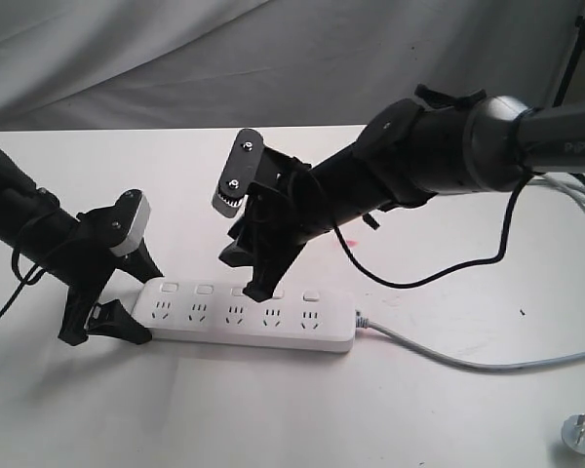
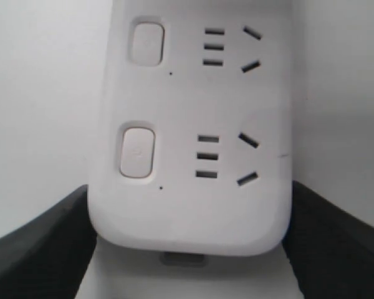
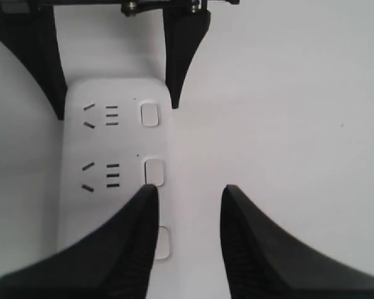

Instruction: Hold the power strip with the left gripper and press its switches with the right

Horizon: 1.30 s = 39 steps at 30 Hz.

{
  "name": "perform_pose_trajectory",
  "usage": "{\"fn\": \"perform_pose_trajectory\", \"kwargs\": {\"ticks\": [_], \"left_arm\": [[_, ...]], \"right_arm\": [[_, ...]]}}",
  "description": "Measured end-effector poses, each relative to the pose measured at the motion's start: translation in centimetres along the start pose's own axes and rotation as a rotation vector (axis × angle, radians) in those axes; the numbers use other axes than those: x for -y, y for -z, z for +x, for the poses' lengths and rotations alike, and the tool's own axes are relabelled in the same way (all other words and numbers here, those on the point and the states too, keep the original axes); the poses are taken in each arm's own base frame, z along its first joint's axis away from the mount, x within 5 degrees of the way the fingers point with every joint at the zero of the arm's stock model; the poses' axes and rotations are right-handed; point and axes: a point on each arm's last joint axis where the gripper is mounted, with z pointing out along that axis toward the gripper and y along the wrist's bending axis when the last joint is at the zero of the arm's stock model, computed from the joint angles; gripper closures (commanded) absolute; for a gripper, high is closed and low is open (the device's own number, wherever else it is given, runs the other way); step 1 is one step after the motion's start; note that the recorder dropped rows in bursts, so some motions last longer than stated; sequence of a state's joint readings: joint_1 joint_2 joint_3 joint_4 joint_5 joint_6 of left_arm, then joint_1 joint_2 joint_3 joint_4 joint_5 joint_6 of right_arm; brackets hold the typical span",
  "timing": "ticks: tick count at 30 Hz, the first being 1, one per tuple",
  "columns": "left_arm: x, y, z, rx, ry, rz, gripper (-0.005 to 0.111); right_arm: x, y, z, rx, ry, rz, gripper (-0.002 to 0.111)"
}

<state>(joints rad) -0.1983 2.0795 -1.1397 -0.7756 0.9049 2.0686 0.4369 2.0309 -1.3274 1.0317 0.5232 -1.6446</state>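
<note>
**Desk:** What is nearest the lens?

**Photographer:** A loose metal-pronged plug point(image 1: 580, 434) on the white table point(image 1: 273, 419), well apart from the work. A grey cord point(image 1: 448, 359) leaves the strip's right end and runs out of frame.

**Desk:** And the strip itself?

**Photographer:** The power strip point(image 1: 263, 331) lies flat, sockets up, lengthwise across the table. The left gripper point(image 1: 141, 302) pinches its left end across the width, with a finger against each long edge.

**Desk:** The right gripper point(image 3: 187, 190)?

**Photographer:** Its fingers are spread and angled down over the switches point(image 1: 204, 290), which line the strip's far edge. One fingertip point(image 3: 143, 205) sits low over the row near the middle. The other hangs beyond the edge, over bare table. Whether the low tip touches a button cannot be told.

**Desk:** How should the press go?

**Photographer:** My judgement is to centre that single tip on one button, not on the gap between two, and push straight down. The strip is clamped at one end only, so a sideways shove could swing it. The spare finger should stay off the plastic. The tip should lift clear before moving along the row.

**Desk:** Background?

**Photographer:** A draped grey cloth point(image 1: 175, 58), far behind the arms.
</note>
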Motion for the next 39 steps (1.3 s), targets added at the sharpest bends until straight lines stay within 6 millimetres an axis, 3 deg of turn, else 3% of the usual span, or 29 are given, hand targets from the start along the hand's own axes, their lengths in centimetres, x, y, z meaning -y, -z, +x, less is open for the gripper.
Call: {"fn": "perform_pose_trajectory", "kwargs": {"ticks": [9, 18, 39], "left_arm": [[0.0, 0.0, 0.0, 0.0, 0.0, 0.0, 0.038], [0.0, 0.0, 0.0, 0.0, 0.0, 0.0, 0.038], [0.0, 0.0, 0.0, 0.0, 0.0, 0.0, 0.038]], "right_arm": [[1.5, 1.0, 1.5, -0.026, -0.047, -0.005, 0.076], [1.0, 0.6, 3.7, -0.081, -0.077, 0.005, 0.076], [1.0, -0.4, 4.7, -0.108, -0.08, -0.002, 0.076]]}}
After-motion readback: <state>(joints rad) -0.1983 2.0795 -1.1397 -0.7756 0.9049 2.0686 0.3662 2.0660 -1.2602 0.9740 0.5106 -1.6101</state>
